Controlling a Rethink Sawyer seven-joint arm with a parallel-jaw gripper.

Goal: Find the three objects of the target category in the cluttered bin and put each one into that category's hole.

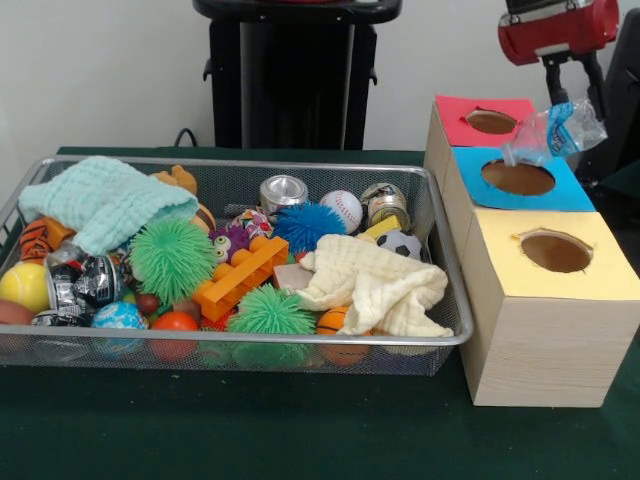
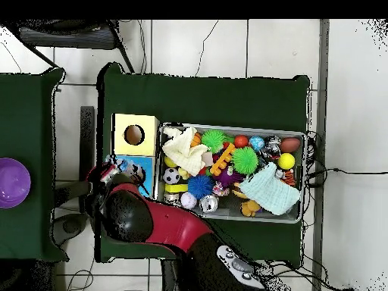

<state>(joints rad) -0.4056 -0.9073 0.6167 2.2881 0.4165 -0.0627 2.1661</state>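
The bin (image 1: 250,338) is a wide wire mesh tray full of clutter; it also shows in the overhead view (image 2: 227,126). To its right stand three wooden boxes with holes: red-topped (image 1: 455,118), blue-topped (image 1: 575,190) and yellow-topped (image 1: 600,275). My gripper (image 1: 572,95) hangs at the top right, shut on a crumpled clear plastic bottle (image 1: 555,130) with a blue label. The bottle is held just above the blue box's hole (image 1: 517,178). In the overhead view my arm (image 2: 144,216) covers the red box and part of the blue box (image 2: 144,184).
The bin holds an aqua cloth (image 1: 105,200), a cream cloth (image 1: 375,285), green spiky balls (image 1: 172,258), a blue spiky ball (image 1: 305,225), an orange brick (image 1: 240,278), cans (image 1: 282,190), a baseball (image 1: 342,208) and a soccer ball (image 1: 400,243). A purple bowl (image 2: 11,182) sits on a side table.
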